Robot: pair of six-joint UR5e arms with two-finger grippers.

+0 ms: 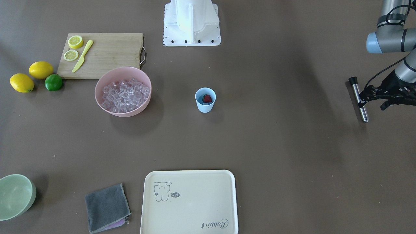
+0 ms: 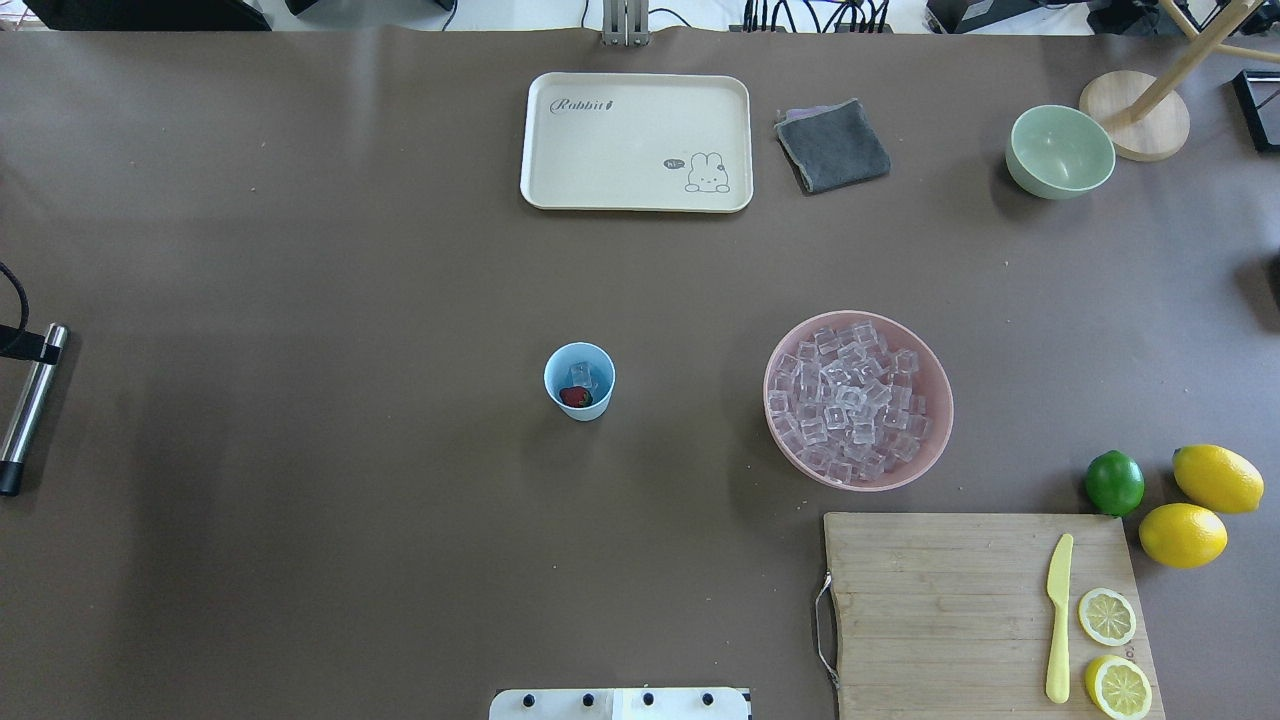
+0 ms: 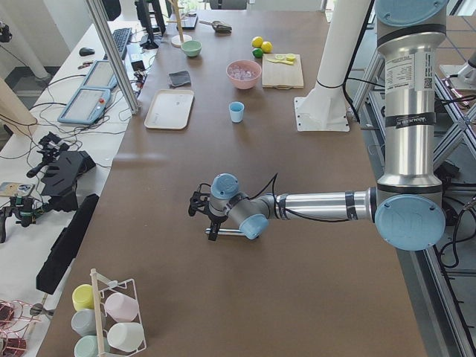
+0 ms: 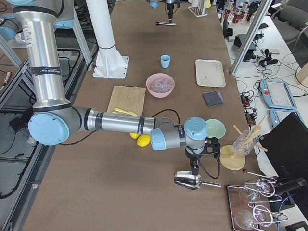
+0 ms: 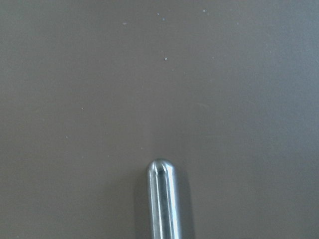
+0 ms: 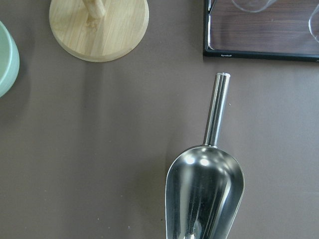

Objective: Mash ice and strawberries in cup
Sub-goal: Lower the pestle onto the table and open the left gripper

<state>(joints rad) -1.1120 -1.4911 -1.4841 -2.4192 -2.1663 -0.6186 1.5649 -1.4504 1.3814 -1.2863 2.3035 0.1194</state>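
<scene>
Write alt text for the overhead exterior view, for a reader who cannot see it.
A pale-blue cup holding a strawberry and ice stands mid-table. To its right sit a pink bowl of ice cubes and a cutting board; a metal rod lies at the left edge.

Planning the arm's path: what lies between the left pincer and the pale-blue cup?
Nothing. The overhead view shows only bare brown table between the metal rod at the left pincer and the cup.
</scene>
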